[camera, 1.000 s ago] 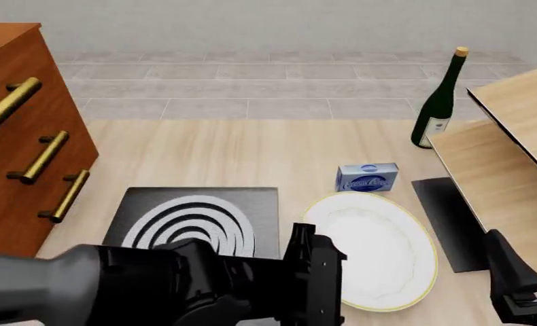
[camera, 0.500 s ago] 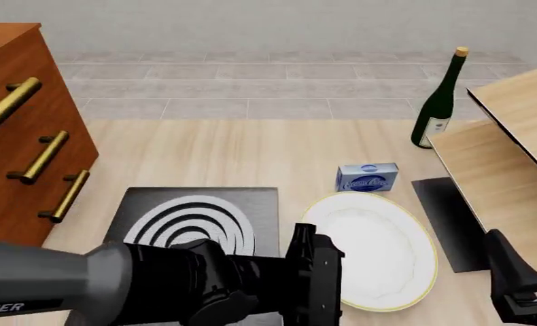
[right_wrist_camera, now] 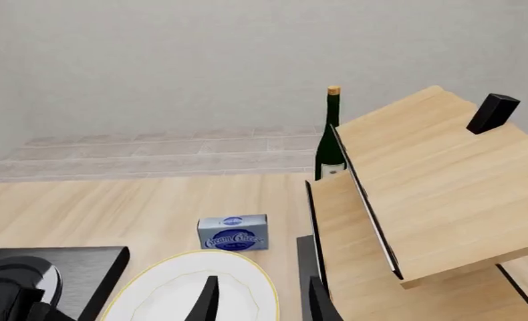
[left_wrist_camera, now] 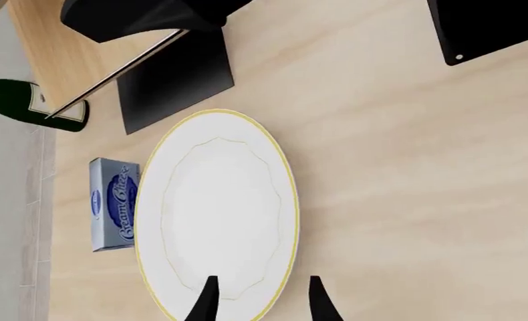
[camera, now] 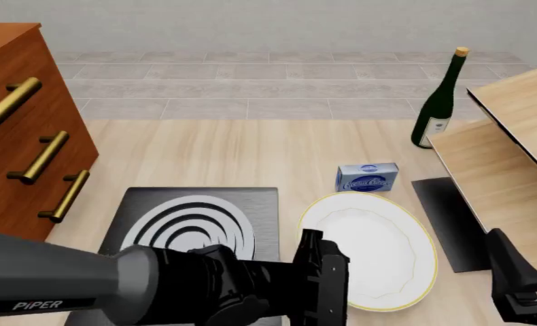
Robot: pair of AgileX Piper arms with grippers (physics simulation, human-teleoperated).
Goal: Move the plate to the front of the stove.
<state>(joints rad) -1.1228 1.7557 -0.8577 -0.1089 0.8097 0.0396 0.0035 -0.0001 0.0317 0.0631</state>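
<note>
Plate [camera: 377, 255] lies flat on the table [camera: 232, 153], just right of the stove [camera: 192, 224], w/ its near-left edge by the left gripper [left_wrist_camera: 259, 304]. Left fingers [left_wrist_camera: 203, 304] are parted, one over the plate's rim, the other over bare table outside it; can't tell if they touch the plate, nothing is gripped. Blue-white box [camera: 366, 176] sits just behind the plate; black mat [camera: 445, 221] to its right, partly under the wooden rack [camera: 499, 156]. Green bottle [camera: 439, 102] stands upright further back. Wooden drawers [camera: 19, 129] at far left. Right gripper [right_wrist_camera: 259, 301] hangs apart near the table's right edge, fingers spread, empty.
</note>
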